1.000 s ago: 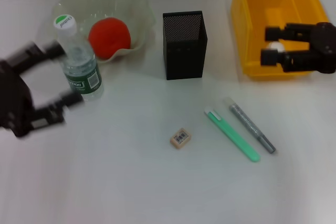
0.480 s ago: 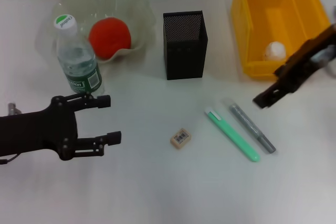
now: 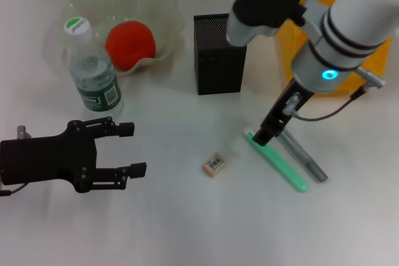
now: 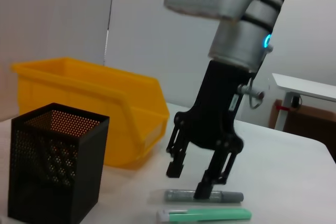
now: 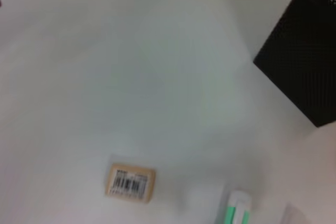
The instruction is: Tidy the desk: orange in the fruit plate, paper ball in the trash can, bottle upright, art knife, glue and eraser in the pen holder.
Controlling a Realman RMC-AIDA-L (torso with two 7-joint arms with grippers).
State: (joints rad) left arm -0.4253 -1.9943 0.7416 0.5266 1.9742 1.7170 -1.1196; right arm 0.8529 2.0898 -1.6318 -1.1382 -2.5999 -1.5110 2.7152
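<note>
Eraser (image 3: 214, 164) on white table (image 3: 187, 228)

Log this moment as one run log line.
right gripper: open, over the two pens | left gripper: open, idle | eraser: on desk | orange: in bowl

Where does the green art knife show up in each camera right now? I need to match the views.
Head view: the green art knife lies right of centre on the desk, under the right gripper.
Left wrist view: at the bottom edge, in front of the grey glue pen.
Right wrist view: only its white-capped end shows, at the bottom edge.
Shared landmark: the black pen holder.
</note>
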